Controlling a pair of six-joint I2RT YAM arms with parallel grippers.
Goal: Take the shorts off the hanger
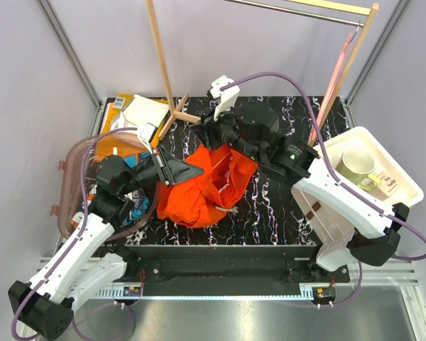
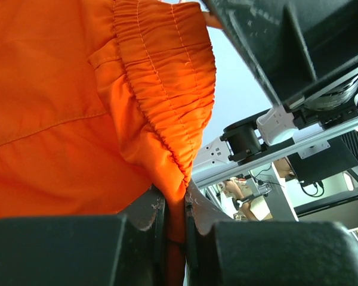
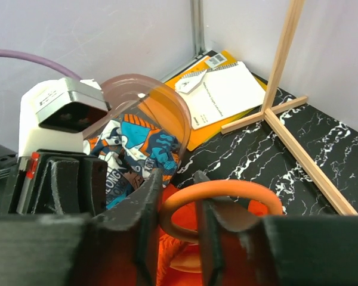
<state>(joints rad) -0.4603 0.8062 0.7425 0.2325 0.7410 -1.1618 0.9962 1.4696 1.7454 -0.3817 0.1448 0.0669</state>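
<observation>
L claw clenched on orange shorts; R claw at the hanger hook, mid-table.

Orange shorts (image 1: 199, 192) hang bunched over the centre of the black marbled table (image 1: 284, 213), between the 2 arms. L gripper (image 2: 174, 217) is clamped on a fold of the gathered elastic waistband, cloth squeezed between both fingers. R gripper (image 3: 178, 179) comes in from the R side, jaws either side of the bend of the orange hanger (image 3: 227, 190) hook. Can't tell if it's pinched tight or just straddled. Hook stands just above the orange cloth. Patterned shorts (image 3: 131, 155) (blue/orange/white/blk) lie in the clear pinkish tub (image 1: 74, 163) at L edge, apart from the orange pair. Wooden rack (image 1: 163, 64) at back, booklets (image 3: 227, 95) in far L corner, white tray (image 1: 405, 185) w/ mug (image 1: 355, 167) at R.
</observation>
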